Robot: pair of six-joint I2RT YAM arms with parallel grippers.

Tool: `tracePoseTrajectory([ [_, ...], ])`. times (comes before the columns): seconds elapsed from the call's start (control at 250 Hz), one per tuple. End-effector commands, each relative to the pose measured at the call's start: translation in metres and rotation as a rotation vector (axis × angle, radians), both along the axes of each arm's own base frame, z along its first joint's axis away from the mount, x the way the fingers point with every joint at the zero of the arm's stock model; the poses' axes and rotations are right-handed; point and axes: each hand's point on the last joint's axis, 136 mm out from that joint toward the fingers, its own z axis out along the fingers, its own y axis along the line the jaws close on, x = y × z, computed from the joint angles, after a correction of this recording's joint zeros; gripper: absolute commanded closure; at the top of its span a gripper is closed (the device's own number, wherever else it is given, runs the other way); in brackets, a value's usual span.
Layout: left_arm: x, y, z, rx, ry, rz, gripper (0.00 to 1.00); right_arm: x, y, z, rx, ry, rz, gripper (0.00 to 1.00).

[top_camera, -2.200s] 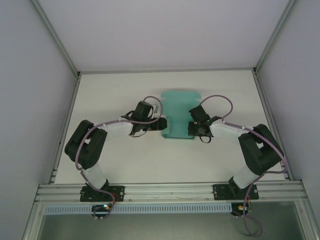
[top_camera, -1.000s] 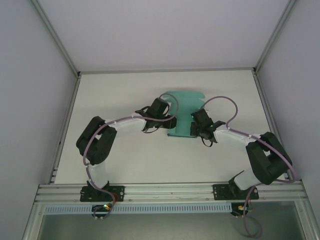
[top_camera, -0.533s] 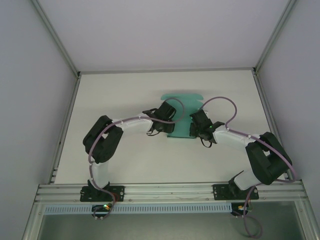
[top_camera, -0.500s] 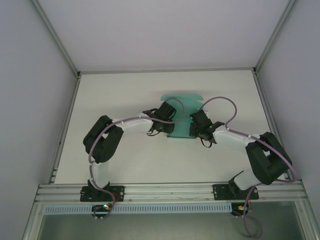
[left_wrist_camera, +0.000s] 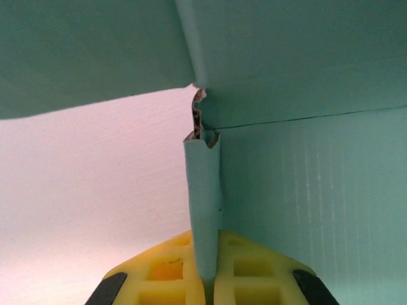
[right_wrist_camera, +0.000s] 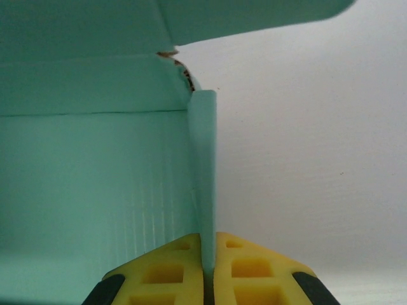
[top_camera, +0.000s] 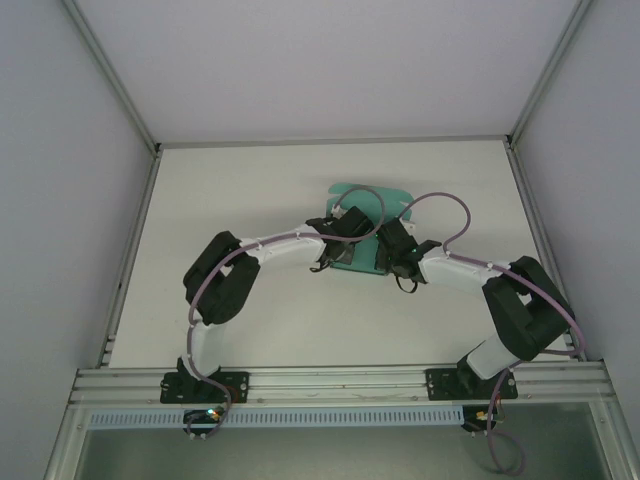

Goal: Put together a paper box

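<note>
Paper box [top_camera: 388, 198] sits mid-surface [top_camera: 250, 180], partly formed; left fingers [left_wrist_camera: 168, 270] clamp its left side wall, right fingers [right_wrist_camera: 248, 267] its right wall, apparently holding both walls upright for folding.

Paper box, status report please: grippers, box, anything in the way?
Left gripper shut on a paper box flap. Right gripper shut on the opposite flap. Nothing in the way.
</note>
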Motion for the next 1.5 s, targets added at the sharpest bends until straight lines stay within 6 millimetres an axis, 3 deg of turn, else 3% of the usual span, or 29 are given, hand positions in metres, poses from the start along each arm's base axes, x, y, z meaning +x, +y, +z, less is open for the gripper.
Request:
tracePoseTrajectory([
  [0.0, -0.002, 0.09, -0.007, 0.302, -0.016, 0.114, 1.0, -0.029, -0.072, -0.018, -0.233, 0.114, -0.21, 1.0],
  [0.112, -0.005, 0.103, -0.008, 0.302, -0.004, 0.136, 1.0, -0.033, -0.085, -0.019, -0.302, 0.157, -0.252, 1.0],
  [0.288, -0.011, 0.072, -0.004, 0.04, 0.003, 0.059, 1.0, -0.024, -0.074, -0.021, -0.268, 0.172, -0.229, 1.0],
  [0.451, -0.011, 0.062, 0.001, -0.011, -0.011, 0.025, 1.0, -0.011, -0.051, -0.026, -0.326, 0.223, 0.08, 1.0],
  [0.519, -0.01, 0.058, 0.001, -0.038, -0.011, 0.02, 1.0, -0.013, -0.054, -0.028, -0.393, 0.262, 0.115, 1.0],
  [0.595, -0.01, 0.053, 0.0, -0.086, -0.003, 0.018, 1.0, -0.012, -0.038, -0.035, -0.343, 0.262, 0.19, 1.0],
  [0.659, -0.012, 0.046, 0.0, -0.141, 0.003, 0.007, 1.0, -0.008, -0.043, -0.031, -0.37, 0.27, 0.13, 1.0],
  [0.775, -0.012, 0.037, 0.004, -0.209, 0.001, 0.001, 1.0, -0.018, -0.073, -0.019, -0.539, 0.36, -0.052, 1.0],
  [0.831, -0.011, 0.035, 0.005, -0.23, -0.003, 0.009, 1.0, -0.02, -0.077, -0.018, -0.553, 0.369, -0.108, 1.0],
  [1.058, -0.009, 0.031, -0.002, -0.278, 0.006, 0.013, 1.0, -0.025, -0.068, -0.026, -0.501, 0.423, -0.122, 1.0],
  [1.262, -0.006, 0.037, -0.006, -0.305, 0.014, 0.017, 1.0, -0.014, -0.057, -0.027, -0.628, 0.424, 0.117, 0.96],
  [1.338, -0.006, 0.038, -0.007, -0.313, 0.017, 0.016, 1.0, -0.012, -0.048, -0.032, -0.602, 0.414, 0.169, 0.96],
  [1.497, -0.005, 0.04, -0.007, -0.302, 0.015, 0.022, 1.0, -0.013, -0.054, -0.031, -0.624, 0.42, 0.109, 0.99],
])
